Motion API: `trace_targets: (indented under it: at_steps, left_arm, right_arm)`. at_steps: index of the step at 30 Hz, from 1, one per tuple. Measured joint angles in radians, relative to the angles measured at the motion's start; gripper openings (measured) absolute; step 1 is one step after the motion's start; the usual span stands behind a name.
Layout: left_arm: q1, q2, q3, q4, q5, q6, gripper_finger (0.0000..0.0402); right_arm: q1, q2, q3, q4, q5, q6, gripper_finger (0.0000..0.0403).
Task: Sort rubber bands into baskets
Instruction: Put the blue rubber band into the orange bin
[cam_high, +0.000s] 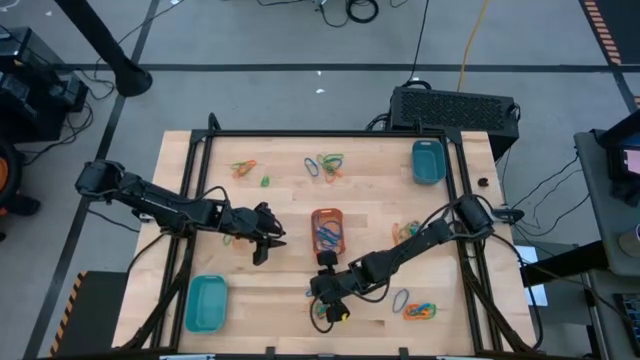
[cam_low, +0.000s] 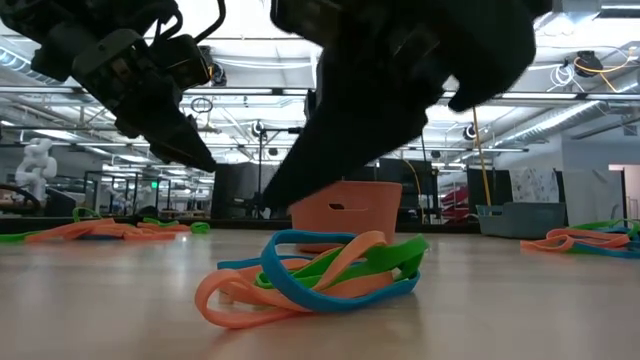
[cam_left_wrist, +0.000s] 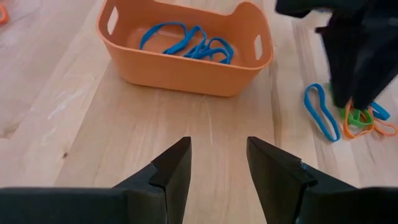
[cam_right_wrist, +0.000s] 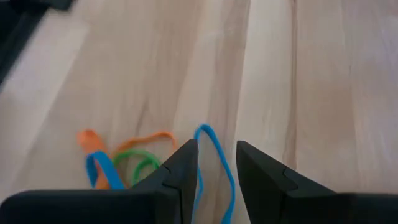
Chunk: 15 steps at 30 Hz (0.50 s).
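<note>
A small tangle of orange, blue and green rubber bands (cam_low: 320, 275) lies on the table near its front edge. My right gripper (cam_right_wrist: 217, 165) hangs open just over it, slanting down, with a blue band's loop (cam_right_wrist: 214, 146) running between its fingers. The orange basket (cam_left_wrist: 186, 53) stands mid-table with several blue bands (cam_left_wrist: 186, 40) inside. My left gripper (cam_left_wrist: 217, 158) waits open to the left of that basket, above the wood, holding nothing. Two teal baskets stand at the back right (cam_high: 427, 160) and front left (cam_high: 207, 302). My right gripper comes at the tangle from above, slanting down, one finger (cam_right_wrist: 180, 171) on each side of the blue loop. I cannot tell whether the fingers touch the bands. The tangle lies flat on the table.
Other band piles lie at the back left (cam_high: 243, 168), back middle (cam_high: 325, 163), right of the orange basket (cam_high: 405, 232) and front right (cam_high: 420, 311). A black frame (cam_high: 330, 133) borders the wooden table. Bare wood spans the space between my two grippers.
</note>
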Motion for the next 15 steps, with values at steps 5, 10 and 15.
trace_targets:
  at_steps: [5, 10, 15]
  left_arm:
    - [0.0, 0.0, 0.0, -0.001, 0.0, -0.001, 0.0162]
    - [0.0, 0.0, 0.0, -0.001, 0.002, -0.001, 0.0162]
    - [0.0, 0.0, 0.0, -0.001, 0.004, -0.001, 0.0162]
  right_arm:
    - [-0.006, 0.036, 0.0, 0.014, 0.001, 0.0, 0.0102]
    - [-0.01, 0.079, 0.001, 0.028, 0.003, 0.011, 0.0102]
    - [-0.016, 0.085, 0.003, 0.031, 0.003, 0.054, 0.0099]
